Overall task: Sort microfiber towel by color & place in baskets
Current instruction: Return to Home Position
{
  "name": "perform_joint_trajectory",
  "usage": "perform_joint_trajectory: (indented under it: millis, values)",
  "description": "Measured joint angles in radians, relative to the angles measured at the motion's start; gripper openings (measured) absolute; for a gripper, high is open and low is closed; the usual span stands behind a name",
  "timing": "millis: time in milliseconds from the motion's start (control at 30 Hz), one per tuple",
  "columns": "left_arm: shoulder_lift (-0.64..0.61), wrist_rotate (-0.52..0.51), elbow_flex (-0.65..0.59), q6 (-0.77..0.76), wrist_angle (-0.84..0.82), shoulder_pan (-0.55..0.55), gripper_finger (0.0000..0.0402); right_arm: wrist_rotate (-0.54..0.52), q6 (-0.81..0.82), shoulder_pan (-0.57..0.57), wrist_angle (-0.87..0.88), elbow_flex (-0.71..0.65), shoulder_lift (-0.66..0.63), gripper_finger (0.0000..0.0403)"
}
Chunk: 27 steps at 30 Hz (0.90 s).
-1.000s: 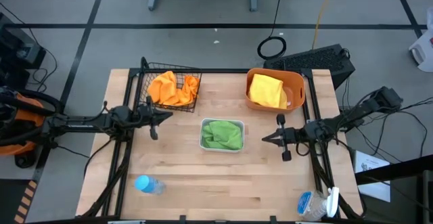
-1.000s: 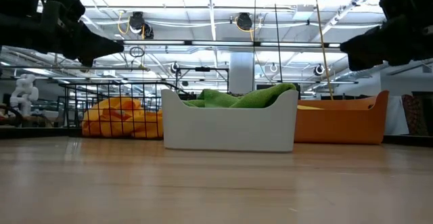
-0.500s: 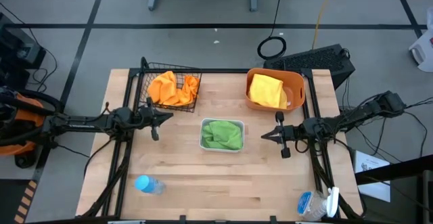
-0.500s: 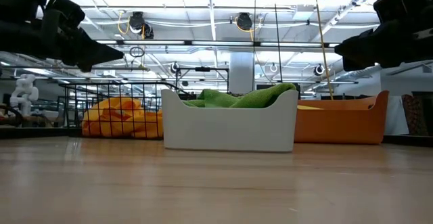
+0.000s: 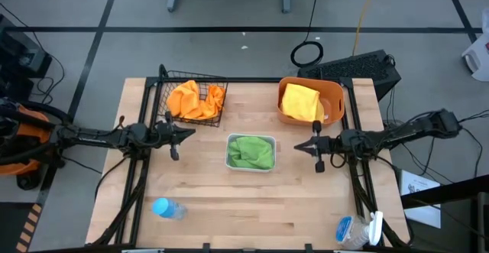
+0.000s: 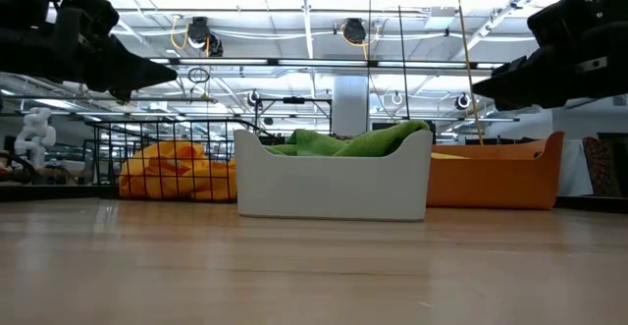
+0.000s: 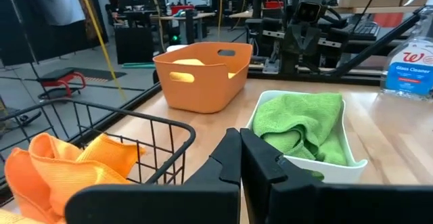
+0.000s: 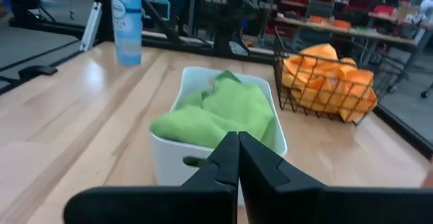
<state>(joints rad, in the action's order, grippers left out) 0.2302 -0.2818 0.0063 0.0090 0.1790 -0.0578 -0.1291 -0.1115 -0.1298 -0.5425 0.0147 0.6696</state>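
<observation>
**Gripper state.** Note that the left gripper [image 5: 188, 131] hangs above the table [image 5: 229, 207] on the left side of the white tray [image 5: 228, 152], its tip pointing toward the tray and near it without touching. The right gripper [image 5: 299, 146] mirrors it on the tray's right side. Each wrist view shows that arm's own two fingers pressed together with nothing between them. Treat both claws as closed and empty.

**Reason for this stance.** No cloth lies on the bare table around the white tray, so judge the sorting as complete. Both arms are level, clear of every container and carrying nothing, which fits a resting pose rather than an approach to a pick.

**Containers and contents.**
- The white tray holds the green towels [image 5: 250, 154], heaped slightly above its rim.
- The black wire basket [image 5: 163, 85] stands beyond the tray's far-left corner, apart from it, and holds the orange towels [image 5: 195, 100], bunched against the mesh.
- The orange tub [image 5: 338, 94] stands beyond the tray's far-right corner and holds the yellow towels [image 5: 300, 102], folded flat.

You cannot count the cloths in any container, because the folds hide their edges.

**Other items.** The blue-capped bottle [image 5: 164, 208] stands on the near-left side of the tray, well apart from it. It is no part of the sort.
</observation>
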Motion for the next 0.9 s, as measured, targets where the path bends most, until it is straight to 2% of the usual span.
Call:
perform_joint_trajectory:
  millis: [300, 433, 700, 900]
  values:
    - [0.0, -0.014, 0.0, 0.043, -0.002, -0.01, 0.0, 0.026, 0.06, 0.004, 0.193, 0.0, -0.185, 0.0]
    - [-0.013, 0.039, 0.0, 0.076, -0.005, -0.01, 0.0, 0.08, 0.056, 0.004, 0.261, 0.0, -0.267, 0.0]
    - [-0.078, 0.061, -0.001, 0.077, -0.016, -0.01, 0.0, 0.083, 0.044, 0.004, 0.353, 0.0, -0.377, 0.0]
    - [-0.143, 0.147, -0.001, 0.08, -0.072, -0.01, 0.0, 0.086, 0.045, 0.004, 0.403, 0.0, -0.421, 0.0]
